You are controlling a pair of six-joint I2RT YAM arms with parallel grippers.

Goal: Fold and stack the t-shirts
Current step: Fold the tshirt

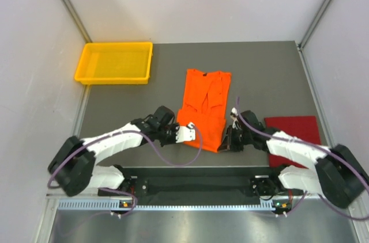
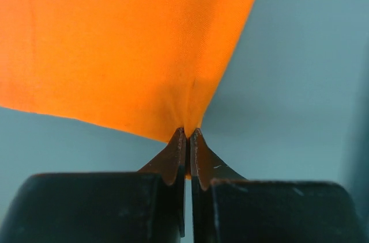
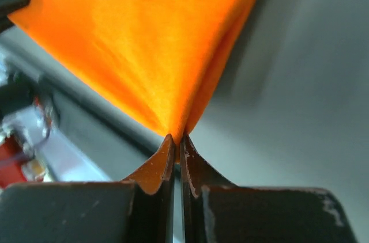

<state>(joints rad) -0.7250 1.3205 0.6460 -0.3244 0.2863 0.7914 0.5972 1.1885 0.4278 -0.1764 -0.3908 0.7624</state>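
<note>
The bright orange t-shirt lies lengthwise on the grey table, sleeves folded in, its bottom hem toward the arms. My left gripper is shut on the hem's near left corner, and the orange cloth puckers into the pinched fingertips. My right gripper is shut on the near right corner; there the orange fabric rises in a tented fold from the closed tips. The dark red t-shirt lies folded flat at the right, partly under my right arm.
A yellow plastic tray sits at the table's back left corner. White walls close in on both sides, with metal rails along the table's edges. The arms' base bar runs across the near edge.
</note>
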